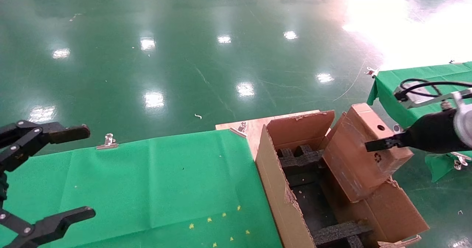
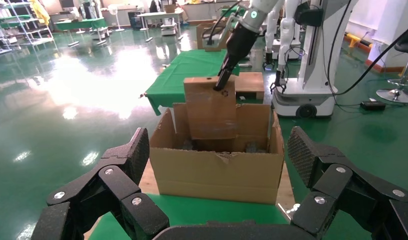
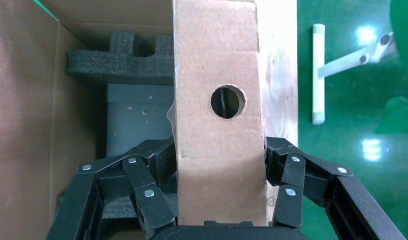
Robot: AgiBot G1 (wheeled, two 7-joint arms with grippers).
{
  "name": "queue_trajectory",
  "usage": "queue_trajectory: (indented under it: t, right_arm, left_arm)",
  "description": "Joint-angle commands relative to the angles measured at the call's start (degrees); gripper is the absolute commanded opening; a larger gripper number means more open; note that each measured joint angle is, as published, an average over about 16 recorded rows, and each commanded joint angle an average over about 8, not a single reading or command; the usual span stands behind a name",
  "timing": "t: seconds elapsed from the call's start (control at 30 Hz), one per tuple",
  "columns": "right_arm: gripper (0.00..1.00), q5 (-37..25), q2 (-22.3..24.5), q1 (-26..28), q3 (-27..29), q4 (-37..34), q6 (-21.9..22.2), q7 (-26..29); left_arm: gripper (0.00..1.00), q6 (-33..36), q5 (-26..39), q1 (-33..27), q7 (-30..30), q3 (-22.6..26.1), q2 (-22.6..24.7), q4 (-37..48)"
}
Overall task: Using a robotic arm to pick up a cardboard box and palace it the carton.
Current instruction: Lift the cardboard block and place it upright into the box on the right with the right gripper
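My right gripper [image 1: 379, 144] is shut on the small brown cardboard box [image 1: 363, 154], which has a round hole and a black recycling mark. It holds the box tilted, its lower end inside the large open carton [image 1: 280, 189]. In the right wrist view the fingers [image 3: 159, 162] clamp both sides of the box [image 3: 217, 65] above black foam inserts [image 3: 116, 62]. The left wrist view shows the box [image 2: 211, 107] held partly inside the carton [image 2: 217, 170]. My left gripper [image 1: 55, 174] is open and empty over the green table at the left.
The green-clothed table [image 1: 147, 189] lies left of the carton, with metal clips [image 1: 108, 141] on its far edge. A wooden board [image 1: 250, 128] lies under the carton. A second green table [image 1: 413, 83] stands at the right. Shiny green floor lies beyond.
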Motion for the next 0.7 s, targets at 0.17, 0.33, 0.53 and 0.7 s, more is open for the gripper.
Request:
queue_trajectory:
  t: [0.17, 0.33, 0.53, 0.7]
  right_arm:
    - [0.00, -1.6, -1.7, -2.3, -1.3, 0.2, 1.8, 4.1]
    - [0.00, -2.9, -2.4, -3.4, -2.1, 0.3, 1.9, 5.5]
    - [0.00, -2.8, -2.8, -3.6, -2.6, 0.2, 0.1, 6.5]
    - [0.00, -1.9, -3.2, -3.2, -2.6, 0.1, -1.8, 7.7]
  left_arm:
    - [1.00, 0.0, 0.0, 0.0, 0.0, 0.0, 0.0, 0.0]
    - [1.00, 0.0, 0.0, 0.0, 0.0, 0.0, 0.0, 0.0]
    - [1.00, 0.0, 0.0, 0.0, 0.0, 0.0, 0.0, 0.0]
    - [1.00, 0.0, 0.0, 0.0, 0.0, 0.0, 0.0, 0.0]
